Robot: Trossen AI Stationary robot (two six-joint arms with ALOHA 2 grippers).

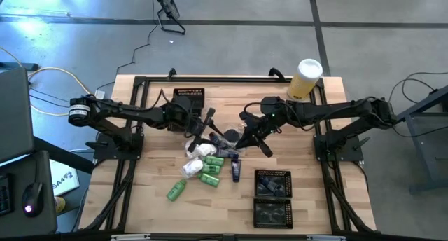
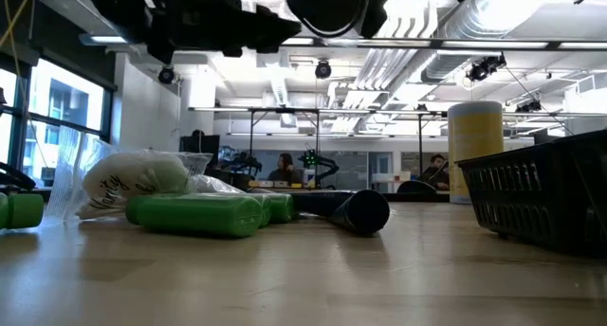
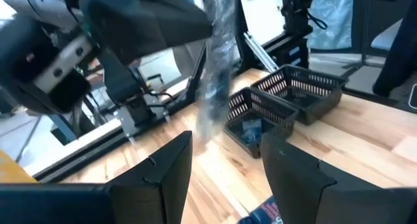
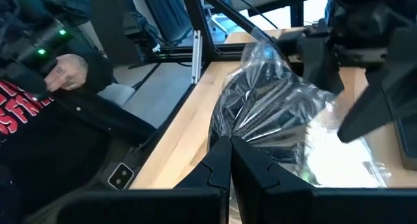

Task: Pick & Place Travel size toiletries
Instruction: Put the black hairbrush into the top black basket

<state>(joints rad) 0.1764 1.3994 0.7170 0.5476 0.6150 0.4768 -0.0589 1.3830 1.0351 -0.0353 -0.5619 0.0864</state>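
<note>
Both arms stretch inward over the toiletries pile mid-table: right pincer raised just above it, fingers pinched on a crinkly clear packet (hanging, dark contents), left pincer beside the packet, partly open, gripping nothing.

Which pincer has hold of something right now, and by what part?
The right pincer is shut on the edge of a crinkly clear packet with dark contents, lifted over the pile. The left pincer is open and holds nothing.
</note>
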